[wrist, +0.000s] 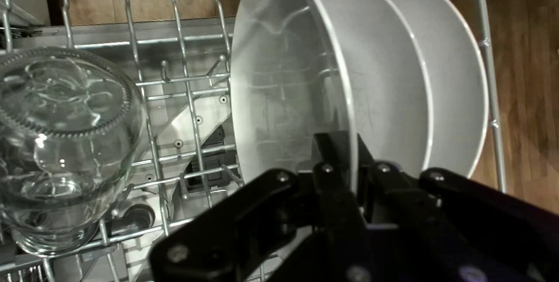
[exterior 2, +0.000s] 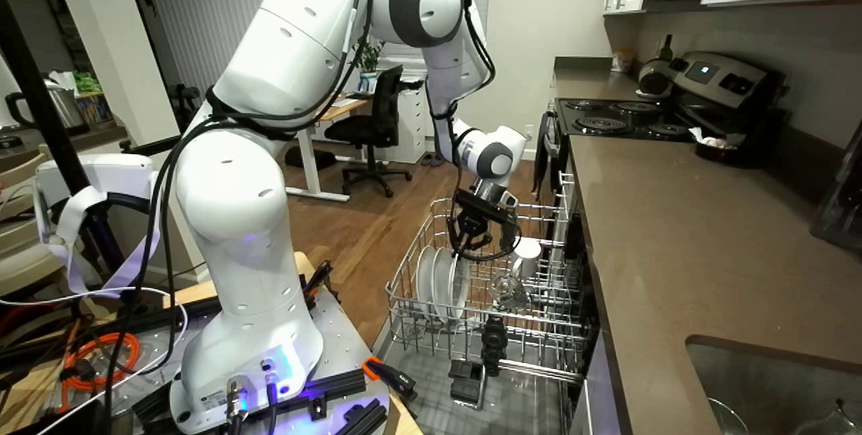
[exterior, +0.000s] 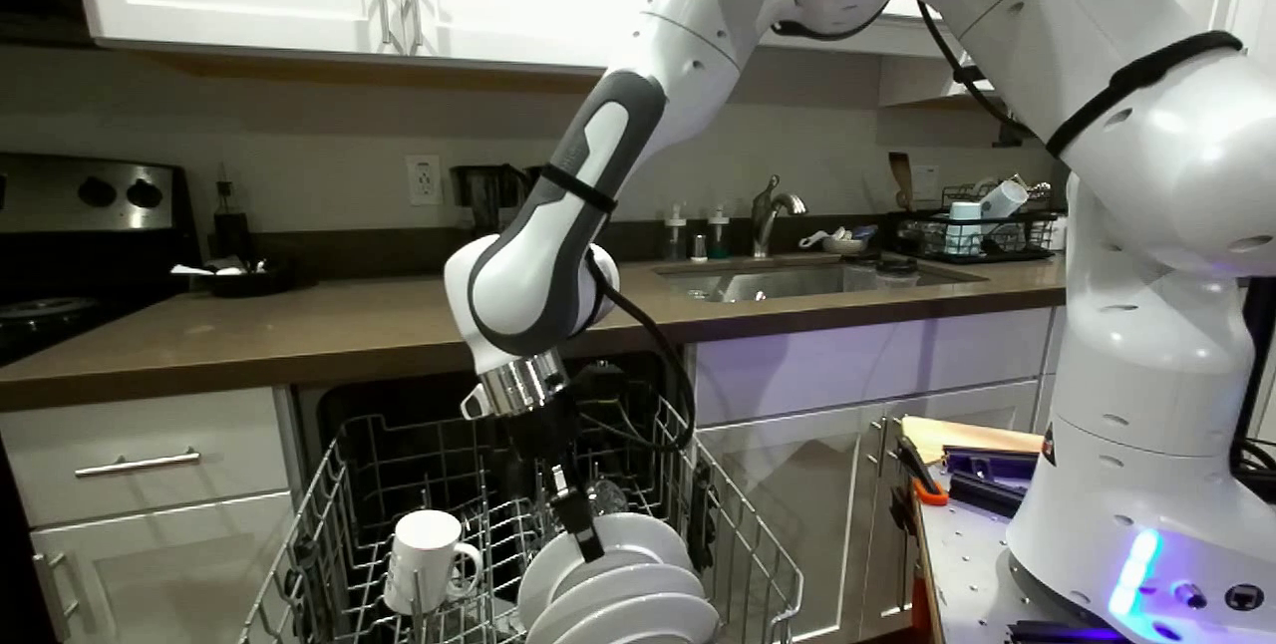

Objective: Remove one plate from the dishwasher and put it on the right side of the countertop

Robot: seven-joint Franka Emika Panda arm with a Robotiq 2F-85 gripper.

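Clear only in wrist view: claw (wrist: pixel 351 153) nearly closed, tight on rim of leftmost plate (wrist: pixel 284 94)

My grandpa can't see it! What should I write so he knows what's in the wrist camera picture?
Black jaws grip the rim of a white round ceramic plate, with two more white round plates to its right in a grey wire dishwasher rack. On the left sits a clear rounded glass vessel.

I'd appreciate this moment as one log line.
black gripper: closed on rim of white round ceramic plate | plate: in grey wire dishwasher rack | brown countertop: placement pending
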